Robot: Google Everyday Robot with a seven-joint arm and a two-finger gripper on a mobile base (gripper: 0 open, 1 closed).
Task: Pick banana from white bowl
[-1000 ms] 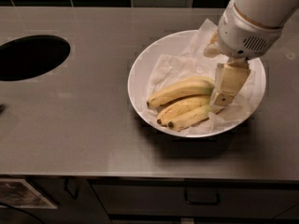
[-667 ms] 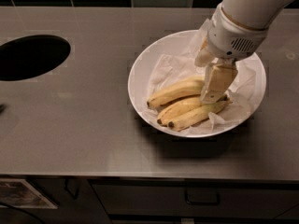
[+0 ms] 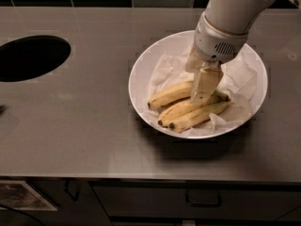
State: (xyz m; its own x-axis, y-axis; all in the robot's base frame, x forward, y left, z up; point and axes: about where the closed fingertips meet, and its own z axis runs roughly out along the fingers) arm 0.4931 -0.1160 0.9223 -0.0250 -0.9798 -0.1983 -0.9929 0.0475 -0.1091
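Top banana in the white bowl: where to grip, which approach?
Probably the left half of the top banana, from straight above, closing across its width: it lies flat on the paper in the white bowl and splays away from the other two bananas there. The rim blocks side approaches. The gripper sits over its right end.

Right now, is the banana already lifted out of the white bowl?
No: the bananas lie on the crumpled paper inside the white bowl, and the gripper is low over them.

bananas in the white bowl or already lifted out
In. All three bananas lie on the crumpled paper inside the white bowl, none raised. The gripper is down at the bunch, near the bowl's centre.
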